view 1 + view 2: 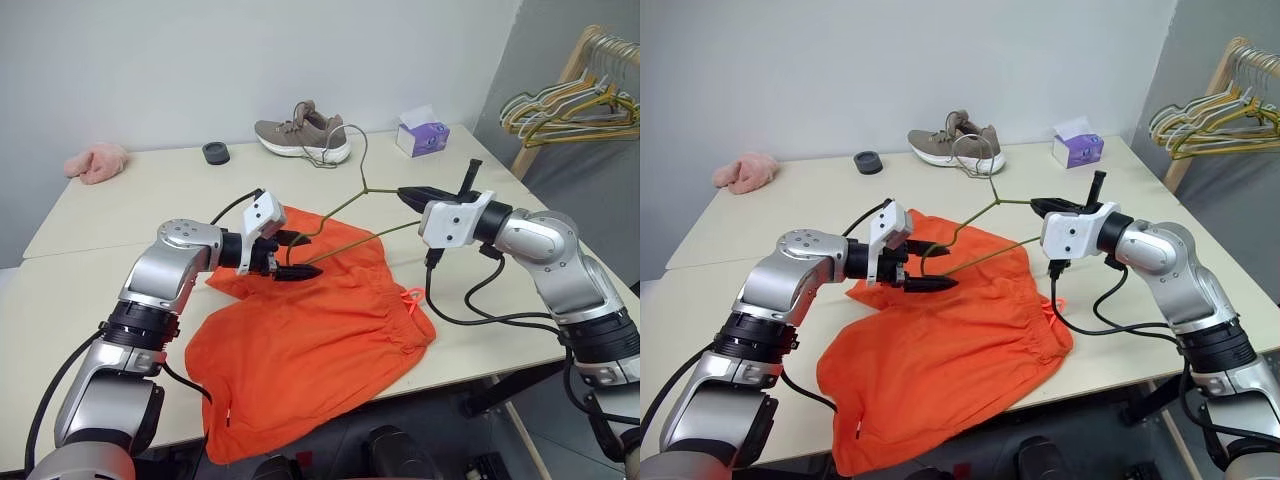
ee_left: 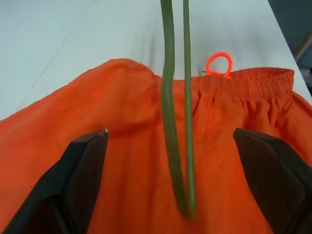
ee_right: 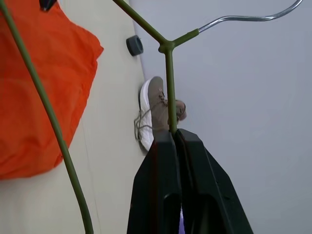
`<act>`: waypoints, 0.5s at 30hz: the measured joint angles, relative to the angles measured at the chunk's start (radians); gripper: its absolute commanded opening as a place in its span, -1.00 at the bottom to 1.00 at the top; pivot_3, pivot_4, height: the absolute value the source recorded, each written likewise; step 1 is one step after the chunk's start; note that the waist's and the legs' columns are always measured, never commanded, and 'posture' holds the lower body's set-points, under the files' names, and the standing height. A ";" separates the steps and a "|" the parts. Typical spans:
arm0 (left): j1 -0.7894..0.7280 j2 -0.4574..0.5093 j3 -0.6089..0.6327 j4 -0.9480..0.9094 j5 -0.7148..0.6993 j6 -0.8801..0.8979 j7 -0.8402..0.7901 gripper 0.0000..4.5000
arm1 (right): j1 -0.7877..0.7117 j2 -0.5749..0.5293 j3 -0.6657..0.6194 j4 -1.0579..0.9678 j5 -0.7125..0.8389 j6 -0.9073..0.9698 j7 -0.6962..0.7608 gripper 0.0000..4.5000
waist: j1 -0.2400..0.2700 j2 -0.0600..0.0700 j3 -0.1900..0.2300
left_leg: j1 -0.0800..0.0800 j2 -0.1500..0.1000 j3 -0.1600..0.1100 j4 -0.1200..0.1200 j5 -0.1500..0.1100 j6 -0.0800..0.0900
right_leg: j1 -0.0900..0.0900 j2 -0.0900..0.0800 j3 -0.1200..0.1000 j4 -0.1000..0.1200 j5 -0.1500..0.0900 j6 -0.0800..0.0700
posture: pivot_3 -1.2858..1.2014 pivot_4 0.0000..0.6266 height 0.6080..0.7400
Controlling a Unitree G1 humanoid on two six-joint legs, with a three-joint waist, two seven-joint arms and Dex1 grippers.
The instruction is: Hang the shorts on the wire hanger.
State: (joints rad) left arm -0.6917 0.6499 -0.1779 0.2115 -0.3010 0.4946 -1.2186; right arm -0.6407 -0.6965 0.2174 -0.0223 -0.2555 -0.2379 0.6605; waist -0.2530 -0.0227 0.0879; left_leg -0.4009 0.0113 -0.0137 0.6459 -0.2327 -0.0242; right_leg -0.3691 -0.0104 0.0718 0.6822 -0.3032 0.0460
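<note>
Shoe [image 1: 303,131], tissue box [image 1: 421,133], pink cloth [image 1: 97,161].

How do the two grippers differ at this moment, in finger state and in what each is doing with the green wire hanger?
The right gripper has its black fingers shut on the thin olive-green wire hanger and holds it above the table. The left gripper is open, fingers apart on either side of the hanger's bent end, over the bright orange fabric shorts. Both meet at the same hanger.

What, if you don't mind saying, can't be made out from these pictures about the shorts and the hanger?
- The shorts: the underside, hidden from view.
- The wire hanger: whether its end touches the left gripper is unclear in the eye views.
- The tissue box: its print is too small.
</note>
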 measured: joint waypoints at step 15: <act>0.064 0.023 -0.013 -0.017 0.012 -0.006 -0.063 -0.98 | 0.035 -0.001 0.000 -0.057 0.041 0.028 0.091 -1.00 | -0.001 0.000 0.000 | 0.000 0.000 -0.001 0.000 0.000 0.000 | 0.000 0.000 -0.001 0.000 0.000 0.000 | -0.18 -0.87 1.00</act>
State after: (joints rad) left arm -0.6280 0.6725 -0.1914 0.1945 -0.2886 0.4882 -1.2819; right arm -0.6059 -0.6975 0.2171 -0.0790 -0.2150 -0.2102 0.7517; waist -0.2537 -0.0224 0.0877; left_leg -0.4008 0.0115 -0.0144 0.6460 -0.2327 -0.0243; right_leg -0.3688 -0.0105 0.0713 0.6825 -0.3032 0.0460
